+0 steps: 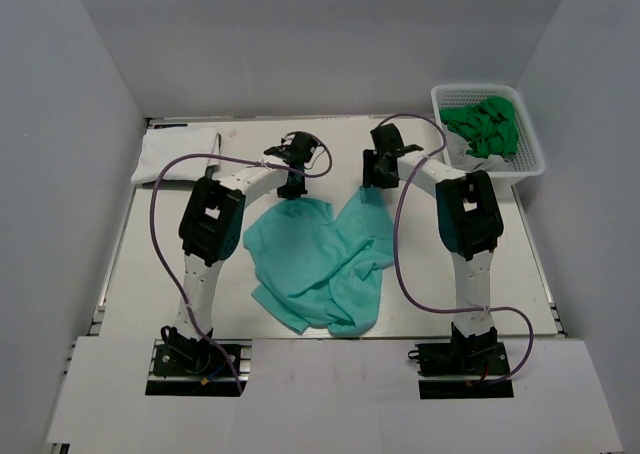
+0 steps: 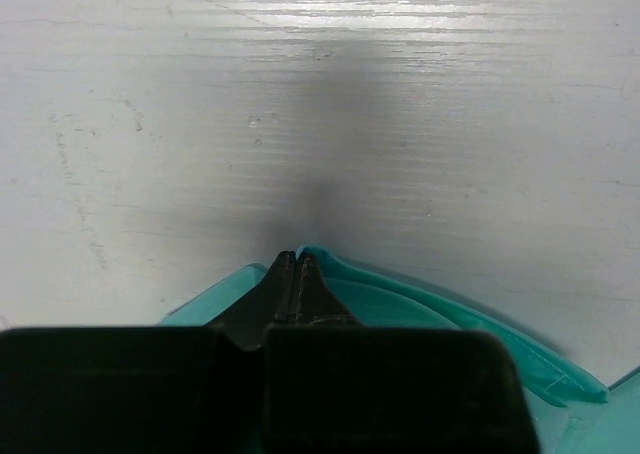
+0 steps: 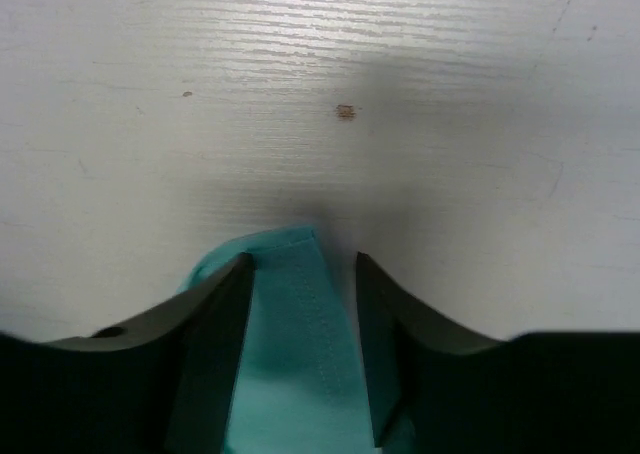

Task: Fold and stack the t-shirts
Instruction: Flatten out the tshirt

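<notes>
The teal t-shirt (image 1: 320,264) lies crumpled at the centre of the desk (image 1: 170,264), its folds overlapping. The left hand (image 2: 296,264) is clenched at the shirt's far left edge. The fabric appears pinched between its fingertips, though the tips hide the contact. The right hand (image 3: 303,264) is released: its jaws stand apart, straddling a hemmed strip of the same shirt at the far right edge. The white t-shirt (image 1: 175,154) lies at the far left corner, well apart. A white lattice basket (image 1: 475,88) holding dark green cloths (image 1: 485,124) stands at the far right corner. The left arm (image 1: 212,219) overhangs the teal shirt's left margin.
</notes>
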Motion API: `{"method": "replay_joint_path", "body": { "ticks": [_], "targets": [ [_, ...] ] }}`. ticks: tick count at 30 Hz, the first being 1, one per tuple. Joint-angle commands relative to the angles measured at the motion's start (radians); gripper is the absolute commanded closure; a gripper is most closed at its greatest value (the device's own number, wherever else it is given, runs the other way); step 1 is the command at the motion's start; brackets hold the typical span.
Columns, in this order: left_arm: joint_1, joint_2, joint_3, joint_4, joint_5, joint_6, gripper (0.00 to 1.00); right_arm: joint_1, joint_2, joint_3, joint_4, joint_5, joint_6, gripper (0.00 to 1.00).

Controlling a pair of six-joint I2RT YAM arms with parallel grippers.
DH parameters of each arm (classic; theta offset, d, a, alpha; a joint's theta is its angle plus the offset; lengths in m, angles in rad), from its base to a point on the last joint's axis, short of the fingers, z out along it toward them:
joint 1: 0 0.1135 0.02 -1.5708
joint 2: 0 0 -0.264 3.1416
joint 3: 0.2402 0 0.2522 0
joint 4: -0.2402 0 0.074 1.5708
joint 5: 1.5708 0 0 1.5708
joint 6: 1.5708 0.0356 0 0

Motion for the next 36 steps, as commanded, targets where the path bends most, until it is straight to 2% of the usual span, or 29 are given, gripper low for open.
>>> {"method": "replay_joint_path", "body": {
  "ticks": [1, 4, 6, 7, 11, 16, 17, 21, 25, 30, 33, 36],
  "targets": [
    [0.007, -0.116, -0.012, -0.012, -0.052, -0.017, 1.00, 0.006, 0.023, 0.020, 0.005, -0.015, 0.019, 0.51],
    [0.007, -0.125, -0.021, -0.012, -0.073, -0.017, 1.00, 0.012, 0.035, 0.012, -0.013, -0.016, 0.032, 0.74],
    [0.007, -0.138, -0.021, -0.021, -0.101, -0.017, 1.00, 0.010, 0.031, -0.009, -0.012, -0.019, 0.052, 0.94],
    [0.007, -0.138, -0.021, -0.021, -0.110, -0.026, 1.00, 0.010, 0.022, -0.026, -0.013, -0.016, 0.059, 1.00],
    [0.007, -0.171, -0.003, -0.046, -0.157, -0.036, 1.00, 0.013, -0.064, -0.092, 0.037, 0.033, 0.095, 1.00],
    [0.016, -0.256, 0.038, -0.098, -0.227, -0.076, 1.00, 0.015, -0.208, -0.118, 0.118, 0.095, 0.047, 1.00],
    [0.016, -0.303, 0.038, -0.098, -0.239, -0.089, 1.00, 0.015, -0.295, -0.127, 0.131, 0.104, 0.045, 1.00],
    [0.016, -0.445, 0.017, -0.087, -0.239, -0.102, 1.00, 0.007, -0.477, -0.219, 0.252, 0.103, -0.013, 1.00],
    [0.016, -0.575, -0.003, -0.075, -0.250, -0.102, 1.00, 0.012, -0.632, -0.223, 0.240, 0.128, -0.048, 1.00],
    [0.007, -0.830, -0.057, -0.021, -0.259, -0.111, 1.00, 0.009, -0.873, -0.293, 0.275, 0.155, -0.056, 1.00],
    [-0.004, -0.929, -0.057, 0.022, -0.259, -0.071, 1.00, 0.012, -0.965, -0.284, 0.260, 0.181, -0.076, 1.00],
    [-0.004, -1.041, -0.057, 0.056, -0.199, -0.034, 1.00, 0.009, -1.060, -0.250, 0.231, 0.169, -0.117, 1.00]
  ]
}}
